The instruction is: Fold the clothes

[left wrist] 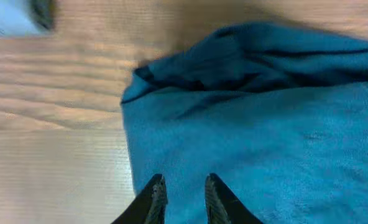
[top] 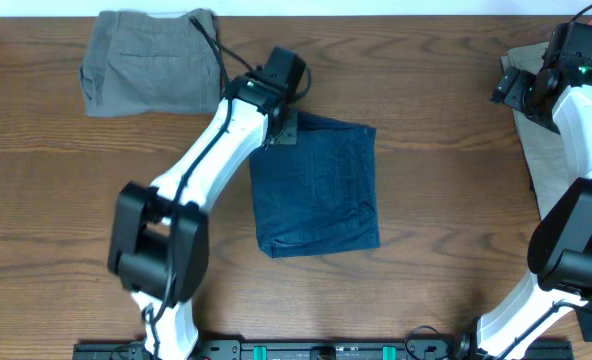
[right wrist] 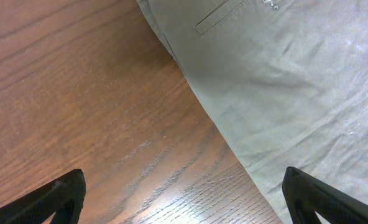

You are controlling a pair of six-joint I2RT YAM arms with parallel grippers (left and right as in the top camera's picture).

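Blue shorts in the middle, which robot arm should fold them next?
Probably left: the left gripper is over the blue shorts at a corner, while the right gripper sits far off, open, by the beige shorts.

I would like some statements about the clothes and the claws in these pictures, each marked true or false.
1. The navy shorts lie folded in the middle of the table. True.
2. The right claw is shut. False: its fingers stand wide apart.
3. The grey-olive shorts lie on top of the navy shorts. False: they lie apart from them, at the upper left of the overhead view.
4. The left claw is over the navy shorts. True.
5. The right wrist view shows the beige shorts beside bare wood. True.
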